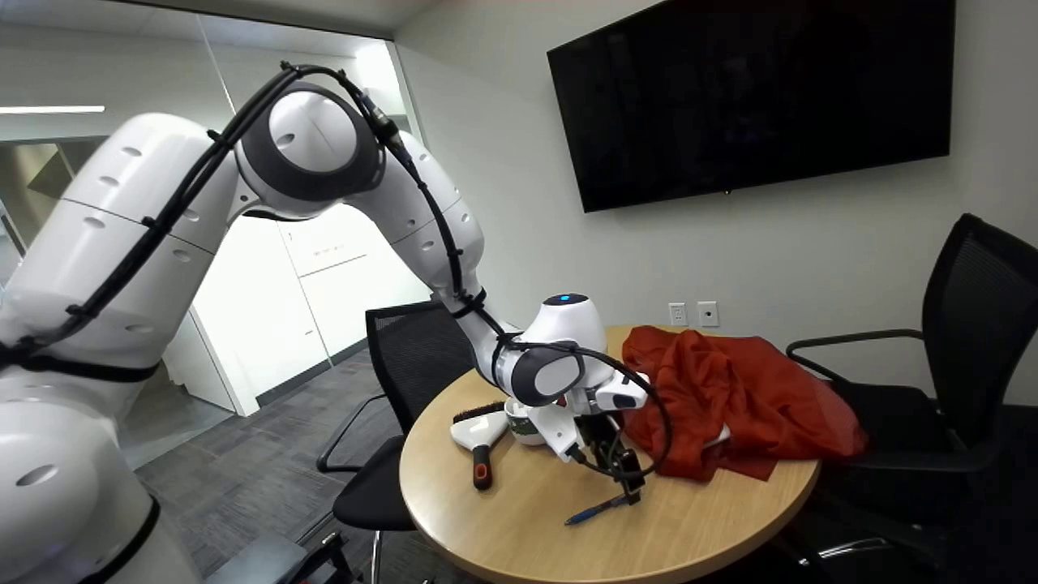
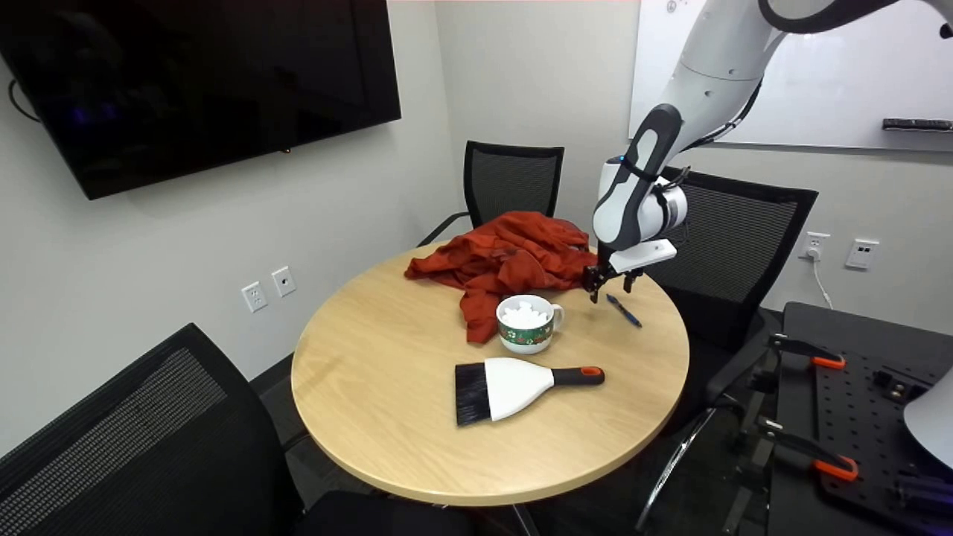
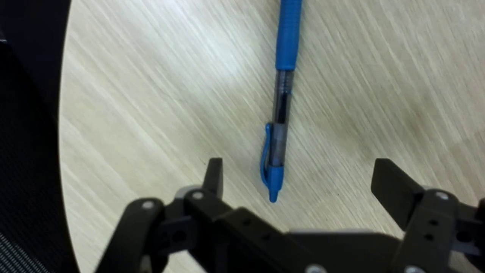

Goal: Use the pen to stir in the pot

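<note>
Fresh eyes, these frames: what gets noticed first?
Probably the crumpled red cloth heaped on the round wood-grain table, the boldest colour in both exterior views. Next, the large white Panda arm stretched over that table, its gripper open; in the wrist view, the clip end of the blue pen shows between the jaws. Then the big black wall-mounted screen, above the cloth in an exterior view.

I find the blue pen point(image 3: 282, 98) flat on the table point(image 2: 394, 417), the green-banded white pot point(image 2: 526, 337) upright, holding white pieces point(image 2: 524, 315).
</note>
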Robot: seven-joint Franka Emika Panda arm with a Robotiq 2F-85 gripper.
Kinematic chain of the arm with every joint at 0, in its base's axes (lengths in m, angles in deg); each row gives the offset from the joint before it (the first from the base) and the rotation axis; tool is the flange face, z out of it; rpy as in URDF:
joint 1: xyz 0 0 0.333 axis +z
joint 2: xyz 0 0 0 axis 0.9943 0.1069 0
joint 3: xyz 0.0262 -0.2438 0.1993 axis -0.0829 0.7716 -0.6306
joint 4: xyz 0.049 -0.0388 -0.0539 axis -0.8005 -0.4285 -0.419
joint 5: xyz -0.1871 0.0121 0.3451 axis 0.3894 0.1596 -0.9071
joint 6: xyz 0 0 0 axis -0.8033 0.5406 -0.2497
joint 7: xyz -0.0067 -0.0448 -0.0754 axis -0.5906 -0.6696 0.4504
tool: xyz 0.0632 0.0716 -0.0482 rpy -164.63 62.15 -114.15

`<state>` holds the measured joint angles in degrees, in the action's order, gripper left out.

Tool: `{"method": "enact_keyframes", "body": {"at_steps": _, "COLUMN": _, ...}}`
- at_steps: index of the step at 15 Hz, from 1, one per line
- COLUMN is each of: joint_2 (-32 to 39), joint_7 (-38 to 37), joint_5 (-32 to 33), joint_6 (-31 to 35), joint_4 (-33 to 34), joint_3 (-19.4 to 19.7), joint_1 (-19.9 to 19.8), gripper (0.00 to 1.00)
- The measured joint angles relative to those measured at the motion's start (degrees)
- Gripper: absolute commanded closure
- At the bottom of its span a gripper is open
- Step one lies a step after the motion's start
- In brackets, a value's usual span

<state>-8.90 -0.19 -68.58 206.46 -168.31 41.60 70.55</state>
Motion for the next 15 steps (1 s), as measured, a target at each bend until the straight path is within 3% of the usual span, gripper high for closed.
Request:
{"method": "enact_keyframes", "body": {"at_steps": 2, "joint_2": 0.58, "joint_7": 0.0, "joint_5": -0.43, "joint_6": -0.01, "joint_4": 0.44, "joint_3": 0.0, "joint_1": -0.21, "gripper": 0.0}}
{"method": "enact_keyframes", "body": {"at_steps": 3, "joint_2": 0.86, "joint_7": 0.0, "joint_5": -0.54, "joint_6": -0.02, "joint_4": 0.64, "joint_3": 0.0, "joint_1": -0.31, "gripper": 0.25}}
{"method": "enact_keyframes", "body": {"at_steps": 5, "joint_2": 1.38, "joint_7": 0.0, "joint_5": -0.63, "joint_6": -0.02, "joint_4": 0.96, "joint_3": 0.0, "joint_1": -0.47, "gripper": 0.34}}
{"method": "enact_keyframes", "body": {"at_steps": 13, "joint_2": 1.88, "joint_7": -0.08, "joint_5": -0.77, "joint_6": -0.18, "joint_4": 2.0, "joint_3": -0.11, "joint_1": -0.5, "gripper": 0.96}}
{"method": "enact_keyframes", "body": {"at_steps": 15, "joint_2": 1.88, "joint_7": -0.14, "joint_5": -0.78, "joint_6": -0.44, "joint_4": 2.33, "joint_3": -0.12, "joint_1": -0.47, "gripper": 0.99}}
